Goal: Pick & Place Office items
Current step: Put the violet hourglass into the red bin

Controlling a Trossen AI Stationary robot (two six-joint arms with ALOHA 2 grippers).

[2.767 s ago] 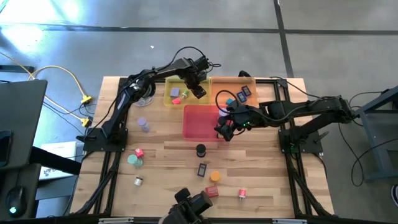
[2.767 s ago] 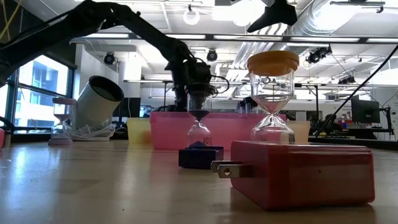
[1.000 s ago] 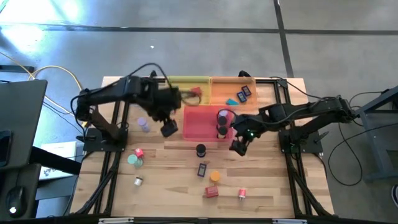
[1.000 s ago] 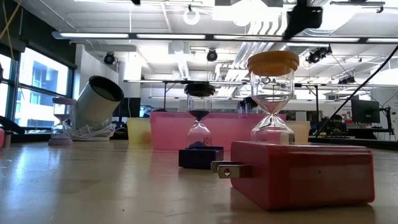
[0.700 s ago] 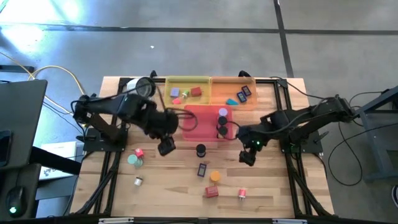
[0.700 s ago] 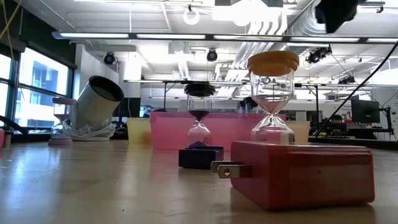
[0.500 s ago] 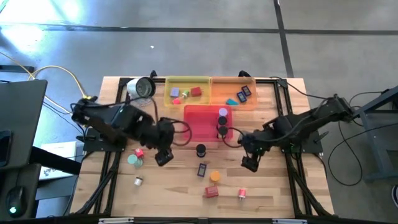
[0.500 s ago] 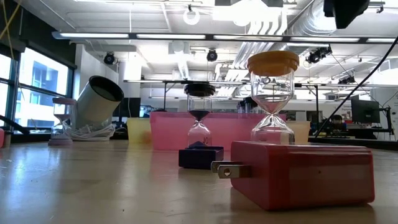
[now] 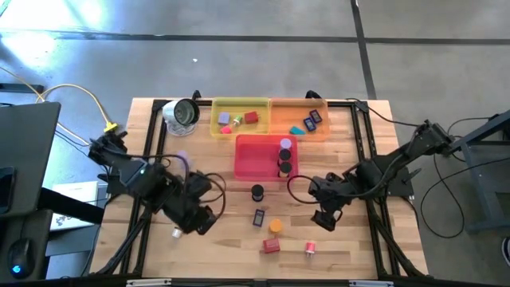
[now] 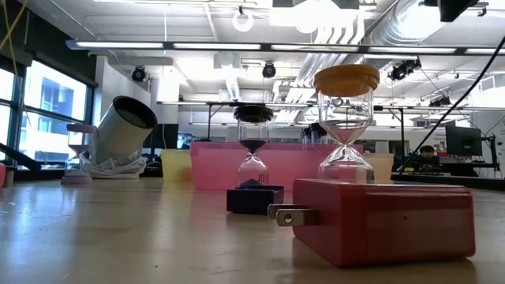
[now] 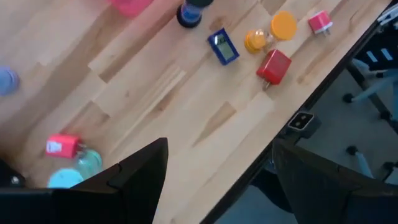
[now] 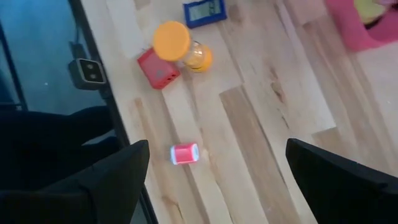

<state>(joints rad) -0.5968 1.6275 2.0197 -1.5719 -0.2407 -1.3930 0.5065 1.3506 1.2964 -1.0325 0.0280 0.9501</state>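
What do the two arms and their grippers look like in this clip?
Both arms are dark, jointed, with black cables looping beside them. The left gripper and right gripper each end in two broad, flat black fingers. No markings are readable.

Both arms were black and jointed, with thin black cables looping beside them; each tool [image 9: 199, 223] [image 9: 322, 218] ended in two broad, flat dark fingers [image 12: 112, 180].

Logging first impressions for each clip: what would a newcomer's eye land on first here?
Probably the three bright trays at the table's far edge: yellow tray, orange tray and pink tray just in front. Next, both dark arms reaching over the near half, left gripper and right gripper open, above scattered small pieces.
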